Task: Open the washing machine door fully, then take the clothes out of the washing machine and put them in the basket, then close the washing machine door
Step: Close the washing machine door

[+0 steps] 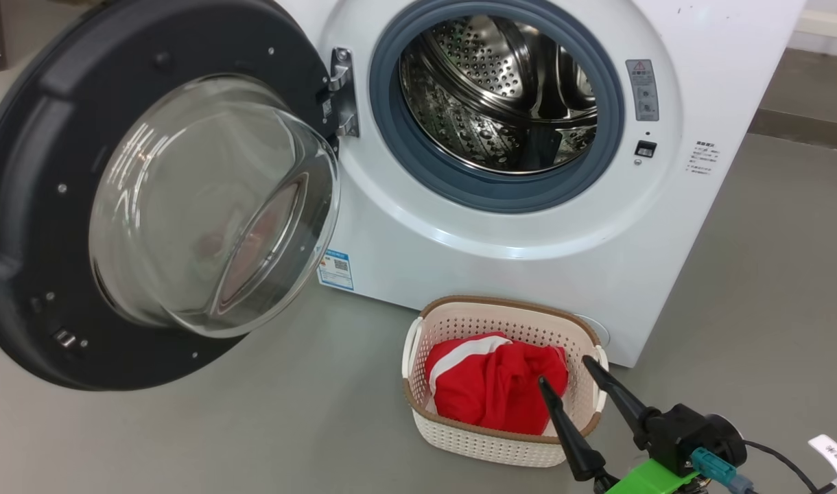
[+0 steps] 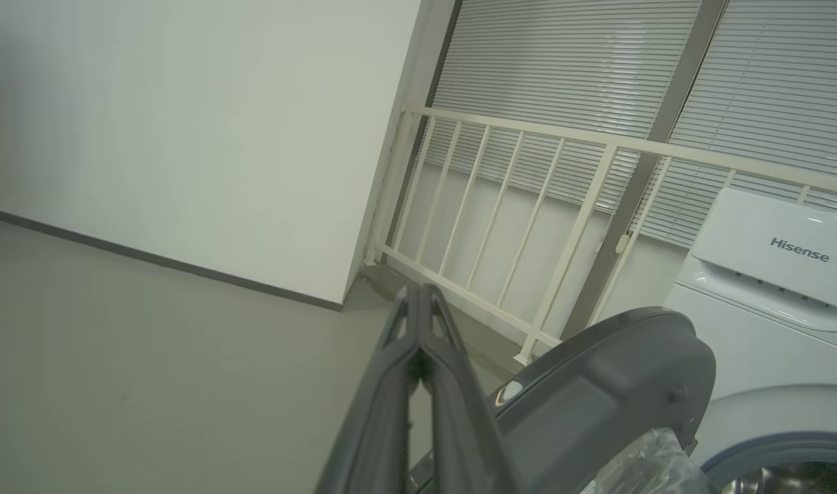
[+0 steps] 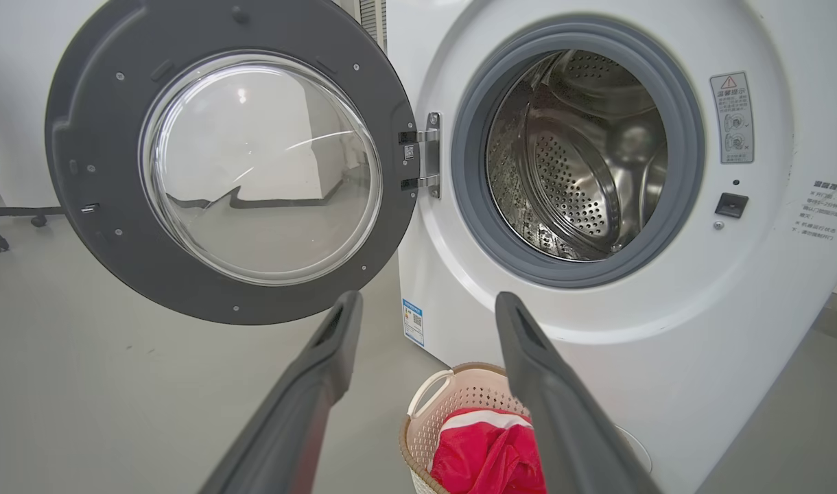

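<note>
In basket (image 1: 488, 447) by washing machine (image 1: 460, 247): red clothes (image 1: 487, 392) w/ white stripe. R claw (image 1: 564, 370) spread; L claw (image 2: 418, 293) pinched closed.

The mouth of the drum (image 1: 501, 96) stands open to you: the washing machine door (image 1: 27, 206) is swung wide to the left on its hinge (image 1: 342, 92). Note that its bulging window (image 1: 206, 206) juts out over the floor (image 1: 254, 439) and narrows any approach from the left. The basket (image 1: 508, 307) stands on the floor just in front of the washing machine (image 1: 460, 254), below the mouth, with the clothes (image 1: 487, 391) heaped inside. Your right pincer (image 1: 564, 370) hangs spread over the basket's near right corner. Bare floor lies between basket and door.
</note>
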